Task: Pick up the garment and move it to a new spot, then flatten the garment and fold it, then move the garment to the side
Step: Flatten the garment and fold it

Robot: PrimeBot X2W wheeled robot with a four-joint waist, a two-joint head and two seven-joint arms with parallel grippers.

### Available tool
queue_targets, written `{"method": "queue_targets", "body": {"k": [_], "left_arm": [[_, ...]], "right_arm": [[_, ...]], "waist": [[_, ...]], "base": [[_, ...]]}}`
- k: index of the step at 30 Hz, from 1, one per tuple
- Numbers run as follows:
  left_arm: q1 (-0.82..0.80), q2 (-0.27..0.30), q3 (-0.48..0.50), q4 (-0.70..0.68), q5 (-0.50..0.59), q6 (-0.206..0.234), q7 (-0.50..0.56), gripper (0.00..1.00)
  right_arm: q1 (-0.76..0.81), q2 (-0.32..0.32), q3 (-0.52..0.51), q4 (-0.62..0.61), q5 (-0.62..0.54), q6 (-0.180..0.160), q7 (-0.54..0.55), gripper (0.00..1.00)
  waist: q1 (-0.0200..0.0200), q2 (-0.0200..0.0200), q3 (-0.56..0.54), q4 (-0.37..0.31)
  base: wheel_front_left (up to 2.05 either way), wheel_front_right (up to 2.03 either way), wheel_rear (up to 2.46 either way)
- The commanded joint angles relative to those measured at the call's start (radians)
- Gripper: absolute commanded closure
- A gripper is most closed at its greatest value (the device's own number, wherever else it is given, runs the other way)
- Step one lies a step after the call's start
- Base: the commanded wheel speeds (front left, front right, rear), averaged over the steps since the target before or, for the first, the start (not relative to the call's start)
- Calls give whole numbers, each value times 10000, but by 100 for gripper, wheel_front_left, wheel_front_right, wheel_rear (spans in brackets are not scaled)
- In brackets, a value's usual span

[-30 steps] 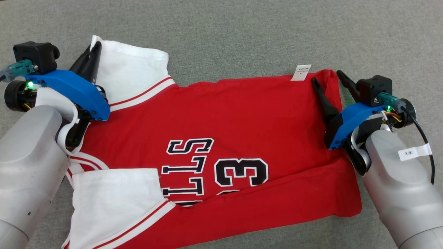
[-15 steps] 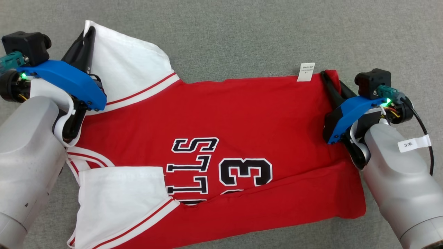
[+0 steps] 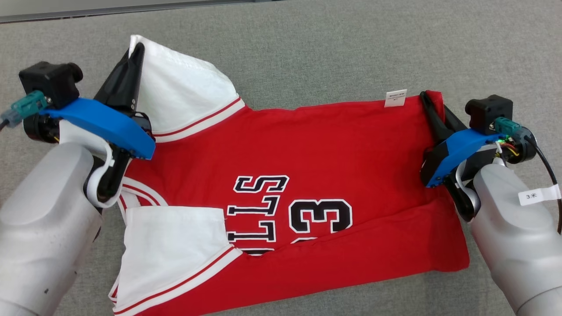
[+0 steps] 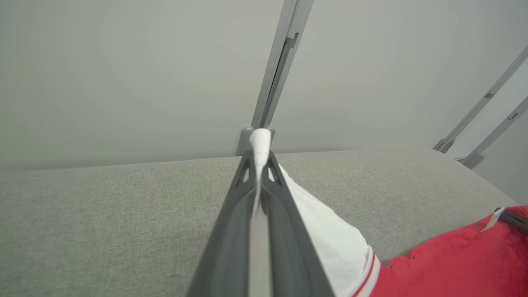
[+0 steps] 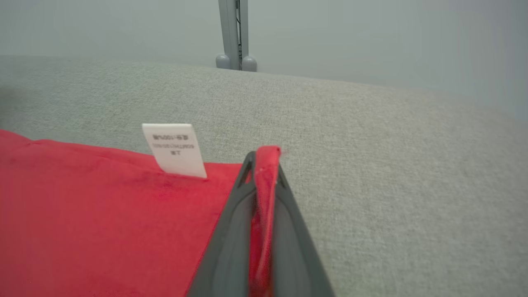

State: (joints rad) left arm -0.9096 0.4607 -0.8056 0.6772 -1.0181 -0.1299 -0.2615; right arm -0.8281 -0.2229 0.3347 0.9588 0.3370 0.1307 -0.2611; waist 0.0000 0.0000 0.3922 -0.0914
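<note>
Shirt (image 3: 307,166): is lying spread on the grey table (image 3: 333,48), near edge folded over.
Left pincer (image 3: 137,49): is clamping the white sleeve (image 3: 184,92).
Right pincer (image 3: 428,97): is pinching the red hem corner (image 5: 268,154).
Risk: with such thin bites, cloth may be slipping free on lifting; uneven pulling would be bunching it.

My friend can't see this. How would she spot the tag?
Find the red jersey on the grey surface. Follow its far edge toward the right gripper pinching the corner. The tag sticks out just beside it: a small white slip with tiny print, unlike the big white sleeves.
</note>
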Motion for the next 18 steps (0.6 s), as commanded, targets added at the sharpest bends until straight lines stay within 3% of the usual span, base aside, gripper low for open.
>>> {"method": "queue_targets", "body": {"k": [1, 11, 18], "left_arm": [[394, 67, 259, -339, 220, -8, -44, 100], [2925, 57, 1672, -2236, 1426, -7, -46, 100], [4533, -106, 2105, -3155, 2079, -9, -47, 100]], "right_arm": [[254, -115, -112, -244, -59, 1, -44, 100], [1722, -289, -745, -1679, -485, 1, -44, 100], [2712, -326, -1140, -2195, -707, 1, -45, 100]], "waist": [[0, 0, -70, 33], [0, 0, -491, 266], [0, 0, -870, 475]], "base": [[0, 0, 0], [0, 0, 0], [0, 0, 0]]}}
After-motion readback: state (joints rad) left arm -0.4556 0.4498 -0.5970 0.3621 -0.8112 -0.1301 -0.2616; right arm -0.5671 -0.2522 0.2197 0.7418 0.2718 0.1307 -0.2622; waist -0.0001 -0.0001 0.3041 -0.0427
